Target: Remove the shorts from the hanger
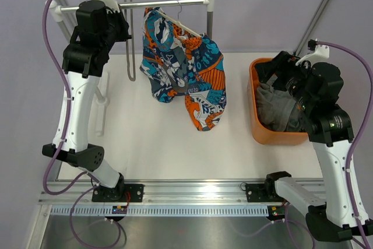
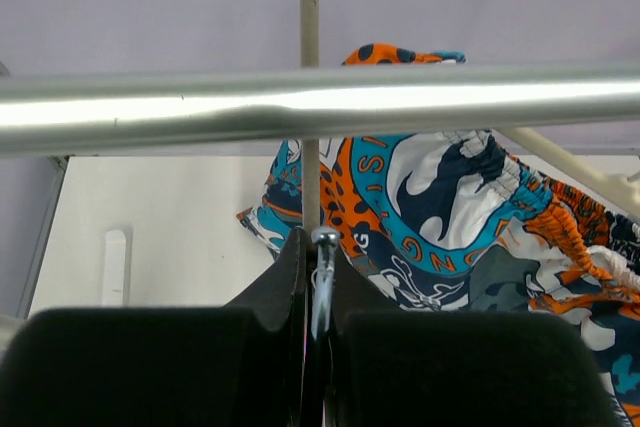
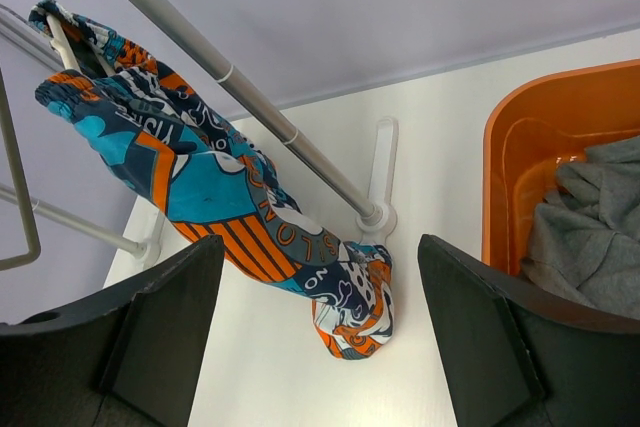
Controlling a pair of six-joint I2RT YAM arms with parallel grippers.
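The shorts (image 1: 186,68), in a teal, orange, white and black print, hang from the cream hanger (image 1: 182,25), whose wire hook (image 1: 176,3) sits over the rack rail (image 1: 157,4). Their lower end rests bunched on the table. My left gripper (image 1: 125,27) is raised beside the rail, left of the shorts. In the left wrist view the left gripper (image 2: 318,247) is shut, with a thin shiny metal piece in the slit; the shorts (image 2: 450,207) and hanger bar (image 2: 570,162) lie beyond. My right gripper (image 1: 267,74) is open and empty over the bin. In the right wrist view the right gripper (image 3: 320,242) faces the shorts (image 3: 200,167).
An orange bin (image 1: 254,103) holding grey cloth (image 1: 277,109) stands at the right and also shows in the right wrist view (image 3: 500,147). A grey looped rod (image 1: 129,45) hangs by my left gripper. The rack's right post (image 1: 210,18) stands behind the shorts, its foot (image 3: 383,177) on the table.
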